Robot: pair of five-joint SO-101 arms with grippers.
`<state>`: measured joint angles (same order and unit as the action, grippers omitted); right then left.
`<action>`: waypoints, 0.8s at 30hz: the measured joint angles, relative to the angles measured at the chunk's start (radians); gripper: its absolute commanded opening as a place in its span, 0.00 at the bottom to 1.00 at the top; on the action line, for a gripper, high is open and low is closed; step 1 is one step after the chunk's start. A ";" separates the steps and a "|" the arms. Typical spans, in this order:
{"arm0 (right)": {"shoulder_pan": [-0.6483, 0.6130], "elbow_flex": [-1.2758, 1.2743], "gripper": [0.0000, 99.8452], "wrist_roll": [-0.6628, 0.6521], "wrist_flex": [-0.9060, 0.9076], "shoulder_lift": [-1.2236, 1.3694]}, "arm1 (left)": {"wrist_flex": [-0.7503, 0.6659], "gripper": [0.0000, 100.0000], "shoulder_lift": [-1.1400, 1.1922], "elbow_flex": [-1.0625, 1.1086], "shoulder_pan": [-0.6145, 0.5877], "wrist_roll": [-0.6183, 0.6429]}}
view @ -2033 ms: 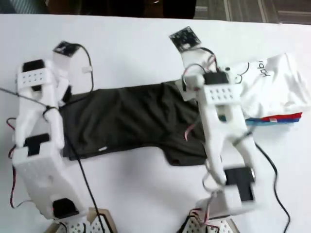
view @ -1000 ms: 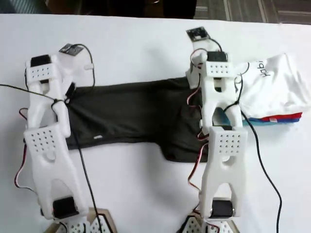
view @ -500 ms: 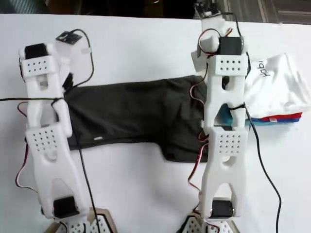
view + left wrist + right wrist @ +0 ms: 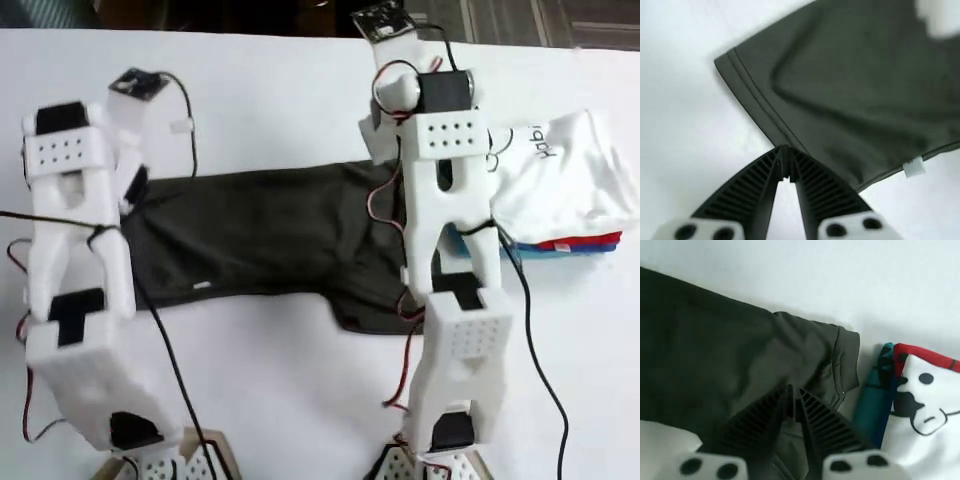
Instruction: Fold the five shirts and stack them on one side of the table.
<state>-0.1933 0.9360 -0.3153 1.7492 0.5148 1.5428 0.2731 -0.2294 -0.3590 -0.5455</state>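
Note:
A dark olive shirt point(image 4: 270, 235) lies as a long folded strip across the middle of the white table point(image 4: 280, 90). In the left wrist view my left gripper point(image 4: 785, 156) is shut, its tips right at the hemmed corner of the dark shirt point(image 4: 855, 95); whether cloth is pinched is not clear. In the right wrist view my right gripper point(image 4: 791, 392) is shut and hangs over the dark shirt point(image 4: 715, 340) near its sleeve point(image 4: 842, 357). A stack of folded shirts point(image 4: 565, 185), white on top with red and blue under it, sits at the table's right side.
The left arm point(image 4: 75, 230) stands over the shirt's left end and the right arm point(image 4: 445, 200) over its right end, beside the stack point(image 4: 920, 390). Loose cables point(image 4: 170, 350) trail from both arms. Bare table lies behind and in front of the shirt.
The right arm has pulled back from its far reach and swung a little left. The left arm has drawn back slightly toward the front. The dark shirt lies about where it was.

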 measured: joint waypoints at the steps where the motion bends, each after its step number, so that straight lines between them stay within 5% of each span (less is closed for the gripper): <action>1: 0.002 -0.025 0.02 0.000 0.000 -0.020 | -0.026 0.03 -0.034 0.058 0.000 0.000; 14: -0.009 -0.428 0.02 0.000 -0.014 -0.313 | -0.399 0.03 -0.310 0.706 -0.002 -0.005; 24: -0.037 -1.112 0.02 0.000 -0.400 -0.603 | -0.612 0.03 -0.327 0.980 -0.002 -0.006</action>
<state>-0.2302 -0.1765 -0.3153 1.3487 -0.0882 0.9306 -0.0537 0.7511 -0.3606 -0.5516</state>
